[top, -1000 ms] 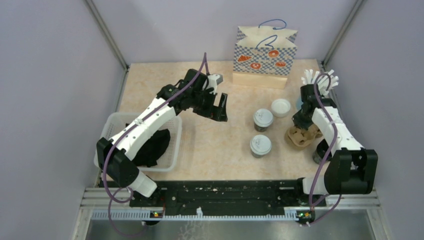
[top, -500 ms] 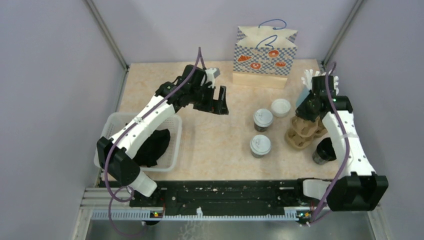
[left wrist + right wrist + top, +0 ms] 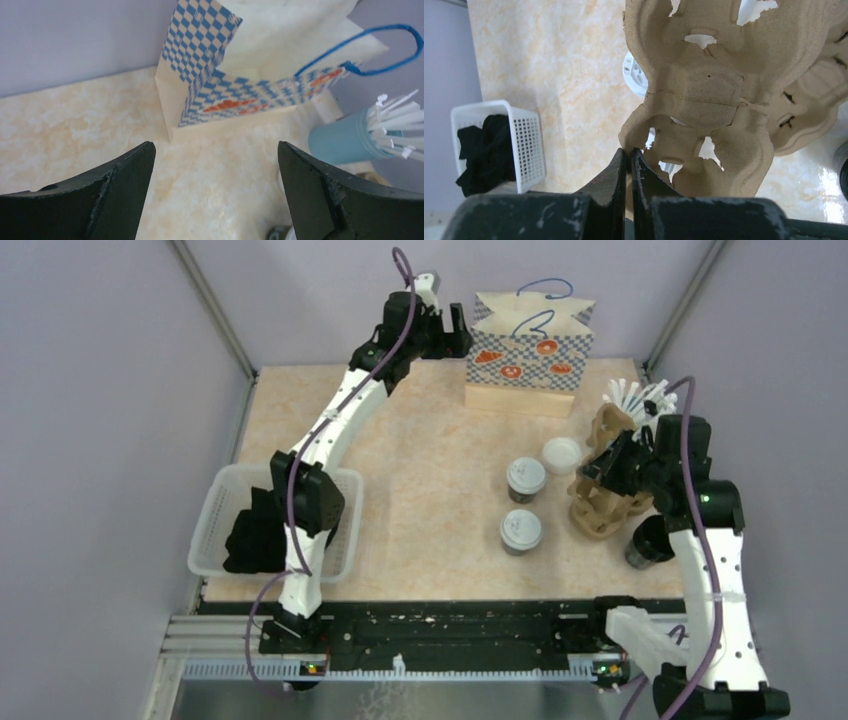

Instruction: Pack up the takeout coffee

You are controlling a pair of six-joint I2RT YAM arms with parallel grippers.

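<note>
Now two takeout coffees (image 3: 526, 478) (image 3: 521, 530), one bag (image 3: 525, 360); right gripper (image 3: 629, 155) pinching carrier (image 3: 694, 100).

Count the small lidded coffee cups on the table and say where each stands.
2. One cup stands just left of the loose white lid; the other stands nearer the arms' bases, left of the cardboard carrier. The bag could hide more.

The left arm (image 3: 335, 425) reaches long from its near base to the far wall, forearm raised, wrist turned right, and the left gripper (image 3: 214, 150) has its two dark fingers spread wide with nothing between them. The right arm (image 3: 715, 550) stands up at the near right, elbow high, forearm bent back leftward. The right gripper (image 3: 629, 152) is pinched tight on the edge of the cardboard carrier (image 3: 704, 90).
</note>
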